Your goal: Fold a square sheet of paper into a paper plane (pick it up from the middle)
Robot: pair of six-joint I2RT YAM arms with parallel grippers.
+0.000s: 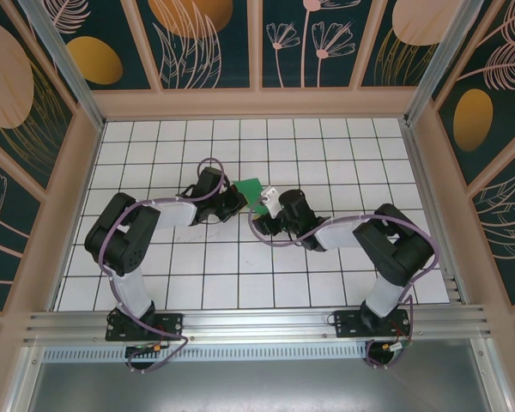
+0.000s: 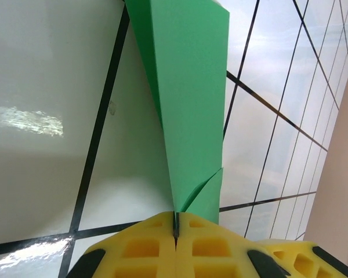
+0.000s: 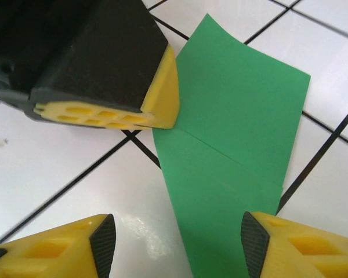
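Observation:
The bright green paper (image 1: pixel 251 190) sits at mid-table between my two grippers, folded into a tapered shape with a crease across it. In the left wrist view the paper (image 2: pixel 191 104) narrows down into my left gripper (image 2: pixel 176 229), whose yellow pads are shut on its left edge beside a small folded flap. My left gripper (image 1: pixel 238 200) holds it from the left. My right gripper (image 3: pixel 177 243) stands open over the paper (image 3: pixel 238 133), one fingertip (image 3: pixel 102 243) above the white tile and the other (image 3: pixel 255 243) at the paper's right edge. The left gripper's yellow pad (image 3: pixel 162 95) touches the paper's left edge.
A white tiled table (image 1: pixel 266 275) with black grid lines lies under both arms. Beige walls (image 1: pixel 257 103) with patterned panels enclose it at the back and sides. A metal rail (image 1: pixel 257 324) runs along the near edge.

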